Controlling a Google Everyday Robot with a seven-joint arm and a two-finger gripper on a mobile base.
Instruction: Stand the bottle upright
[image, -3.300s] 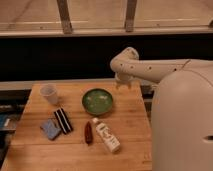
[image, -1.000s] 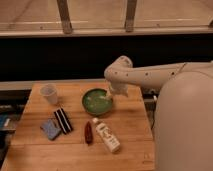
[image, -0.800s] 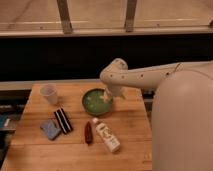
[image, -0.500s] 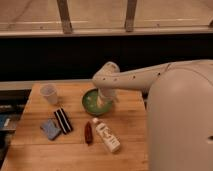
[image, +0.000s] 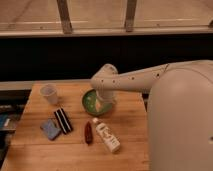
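The white bottle (image: 106, 135) lies on its side on the wooden table (image: 35, 145), cap toward the back left, in front of the green bowl (image: 90, 101). A small dark red-brown object (image: 88, 133) lies just left of it. My gripper (image: 101, 106) hangs from the white arm over the bowl's right side, above and behind the bottle's cap end, not touching the bottle.
A translucent cup (image: 49, 93) stands at the back left. A black striped packet (image: 63, 120) and a blue packet (image: 50, 129) lie at the left. The robot's white body (image: 182, 125) fills the right side. A dark wall runs behind the table.
The arm has swung left and down, from right of the bowl to over its right side, closer to the bottle. The bottle and other objects have not moved.
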